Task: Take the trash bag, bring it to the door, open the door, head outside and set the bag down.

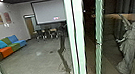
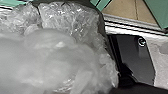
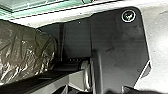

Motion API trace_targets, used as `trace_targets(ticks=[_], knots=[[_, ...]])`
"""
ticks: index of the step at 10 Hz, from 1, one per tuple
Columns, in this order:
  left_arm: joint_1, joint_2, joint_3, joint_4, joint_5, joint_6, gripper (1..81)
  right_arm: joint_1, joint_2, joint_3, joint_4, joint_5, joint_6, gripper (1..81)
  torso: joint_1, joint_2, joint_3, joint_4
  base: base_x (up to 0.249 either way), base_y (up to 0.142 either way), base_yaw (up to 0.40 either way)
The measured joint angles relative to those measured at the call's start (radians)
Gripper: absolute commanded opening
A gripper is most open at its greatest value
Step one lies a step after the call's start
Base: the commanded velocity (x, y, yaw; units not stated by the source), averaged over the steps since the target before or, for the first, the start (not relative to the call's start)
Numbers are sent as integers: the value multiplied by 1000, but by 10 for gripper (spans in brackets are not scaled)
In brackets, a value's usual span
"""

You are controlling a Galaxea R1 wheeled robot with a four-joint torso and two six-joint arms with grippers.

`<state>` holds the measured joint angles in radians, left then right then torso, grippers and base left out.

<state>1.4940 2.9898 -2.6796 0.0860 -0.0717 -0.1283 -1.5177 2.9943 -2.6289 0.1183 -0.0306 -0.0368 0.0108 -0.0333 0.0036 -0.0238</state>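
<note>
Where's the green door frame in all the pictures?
Head view: the green frame stands in the middle, between the colourful couch and the statue.
Left wrist view: pieces of it are beyond the crinkly bag.
Right wrist view: it's past the robot's dark plate.
Shared landmark: green door frame.

Office meeting lounge: an orange, green and blue padded sofa [image 1: 11, 46] is standing by a pale wall [image 1: 19, 27], a white rectangular projection screen [image 1: 48, 11] is hanging near dark chairs [image 1: 39, 33].
</note>
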Motion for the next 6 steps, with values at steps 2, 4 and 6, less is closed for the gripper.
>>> trace_targets(ticks=[2,4,6], knots=[[0,0,0,0,0,0,10,0,2,0,0,0,0,811,0,0,0,0,0,0,0],[0,0,0,1,0,0,10,0,3,0,0,0,0,811,0,0,0,0,0,0,-53],[0,-1,0,1,0,0,10,0,3,0,0,0,0,811,0,0,0,0,0,0,-159]])
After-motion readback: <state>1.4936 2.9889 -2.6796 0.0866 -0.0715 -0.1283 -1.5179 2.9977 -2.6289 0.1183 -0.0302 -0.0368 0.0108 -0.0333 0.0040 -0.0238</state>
